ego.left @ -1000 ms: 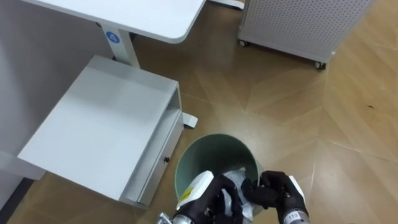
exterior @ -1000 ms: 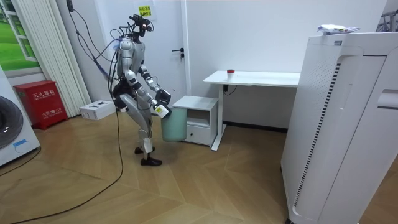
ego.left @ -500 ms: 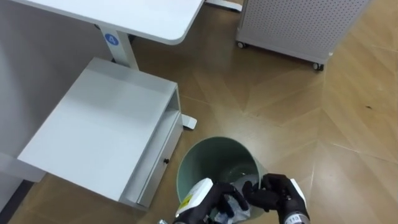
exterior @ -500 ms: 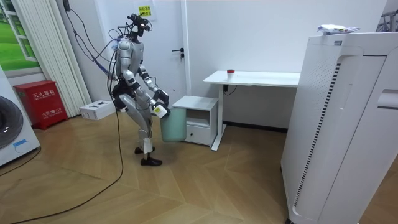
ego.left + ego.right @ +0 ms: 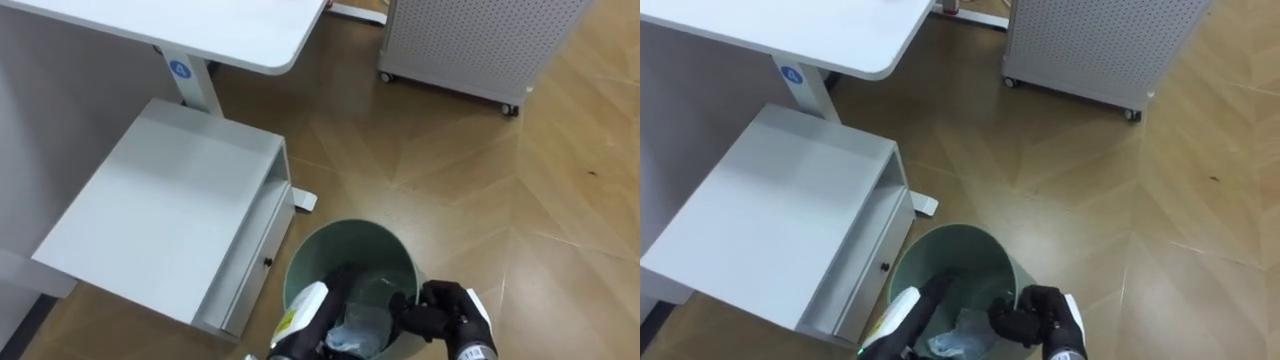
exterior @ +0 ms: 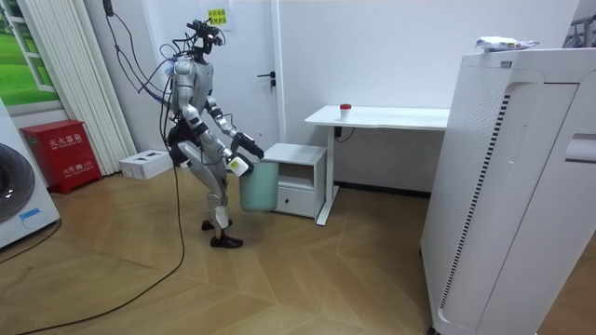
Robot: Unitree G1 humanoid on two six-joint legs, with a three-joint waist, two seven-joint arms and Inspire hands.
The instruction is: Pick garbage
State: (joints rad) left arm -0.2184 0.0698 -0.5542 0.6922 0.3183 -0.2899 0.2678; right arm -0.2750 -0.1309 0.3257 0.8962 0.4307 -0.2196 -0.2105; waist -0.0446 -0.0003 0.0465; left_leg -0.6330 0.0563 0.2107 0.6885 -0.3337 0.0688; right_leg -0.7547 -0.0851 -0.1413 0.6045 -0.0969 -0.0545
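A pale green waste bin is held up off the wooden floor right in front of me, beside a low white cabinet. Crumpled whitish garbage lies inside it, free of both hands. My left hand reaches over the bin's near rim with its fingers straight, just left of the garbage. My right hand, black with curled fingers, grips the bin's right rim. In the room view I stand bent slightly over the bin, both arms forward.
The low white cabinet with a drawer stands to the bin's left, under a white desk. A perforated white unit on casters is further ahead. Open wooden floor lies to the right.
My left hand, shut round the crumpled garbage over the bin a second ago, has straightened its fingers. The garbage has dropped into the bin. The right hand has stayed put.
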